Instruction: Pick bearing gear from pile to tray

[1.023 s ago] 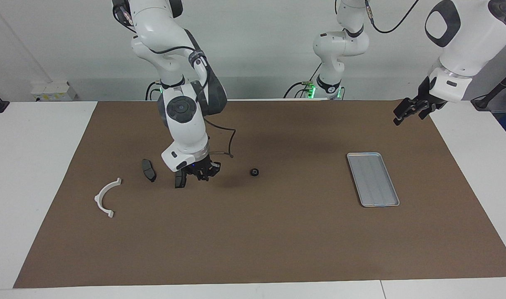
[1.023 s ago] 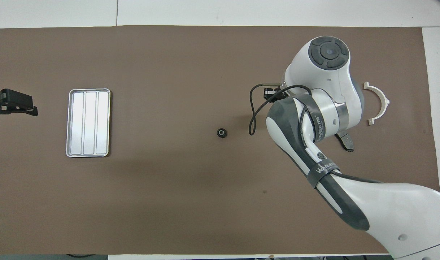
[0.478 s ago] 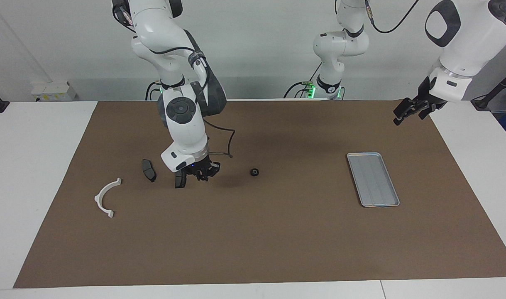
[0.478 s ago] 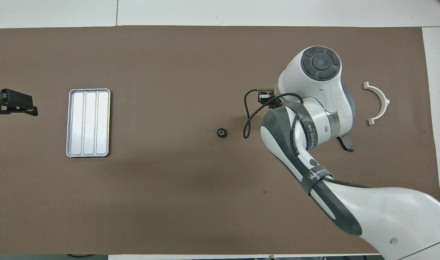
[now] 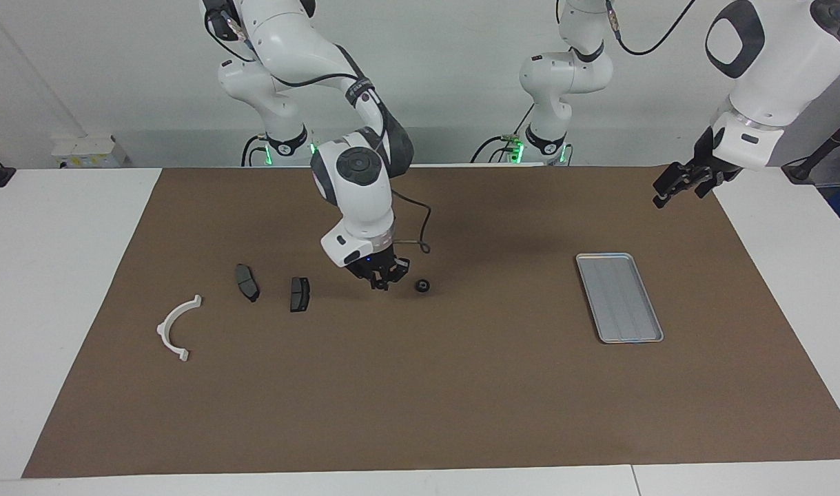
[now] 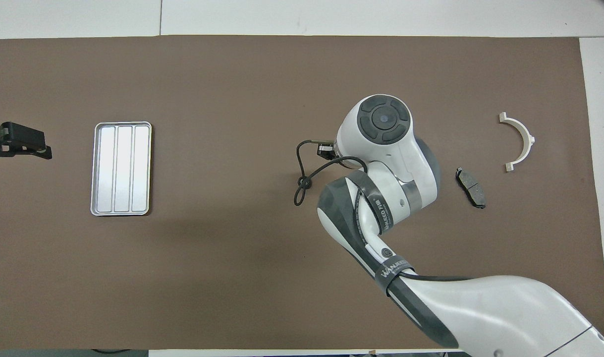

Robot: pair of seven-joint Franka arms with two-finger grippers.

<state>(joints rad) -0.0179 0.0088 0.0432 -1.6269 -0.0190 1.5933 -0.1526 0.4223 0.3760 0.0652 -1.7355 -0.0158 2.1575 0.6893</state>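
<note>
From across the table, the right arm is bent low over the brown mat (image 5: 420, 386), and its tool (image 5: 380, 279) hangs just above the surface with the fingertips pinched together, holding nothing. The bearing gear (image 5: 423, 286), a small black round piece, sits on the mat just beside that tool, toward the left arm's end, and the two look apart. Toward the right arm's end lie two dark brake pads, one (image 5: 299, 294) nearer the tool and the other (image 5: 247, 282) farther out, then the white half-ring bracket (image 5: 176, 327) near the mat's edge. The silver tray (image 5: 619, 297) rests well apart from all of that, toward the left arm's end. Up over the mat's corner there, the left tool (image 5: 676, 184) waits in the air with its jaws standing wide.

Now from overhead: the right arm sweeps in from the bottom corner and its white wrist covers its own tool completely. A black cable loops out beside the wrist, and the bearing gear (image 6: 303, 182) peeks through right at that loop. One brake pad (image 6: 470, 187) shows clear of the arm, with the half-ring bracket (image 6: 520, 140) farther out. The tray (image 6: 121, 168) shows three lengthwise panels, and the left tool (image 6: 15, 146) pokes in at the picture's edge beside it, off the tray.
</note>
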